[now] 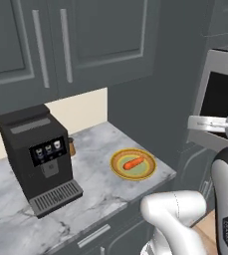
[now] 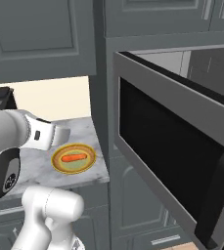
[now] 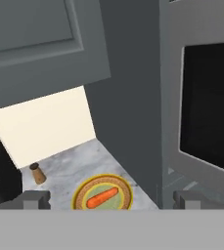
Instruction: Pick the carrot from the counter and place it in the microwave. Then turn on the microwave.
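So in the left base view the carrot (image 1: 133, 163) was lying on the yellow-rimmed plate (image 1: 120, 170), which sat near the right end of the marble counter (image 1: 90, 194). A black coffee machine (image 1: 38, 159) stood further left on the same slab, with a small brown shaker (image 1: 71, 147) just beside it. The arm came up from the lower right with its elbow bent, and the wrist was held high at the right edge, in front of the microwave (image 1: 212, 89).

From the right base view, the microwave door (image 2: 172, 161) was swung wide open toward the camera, black glass facing out. The carrot (image 2: 73, 158) was lying flat across the plate (image 2: 59, 166), and the arm's upper link crossed in from the left, above and just beside the plate, not touching it.

In the hand view the camera looked down and forward at the counter corner. The gripper (image 3: 111, 200) had its fingers (image 3: 35, 199) spread fully apart with nothing between them, hovering well above the carrot (image 3: 102, 197), which was on the plate (image 3: 82, 190).
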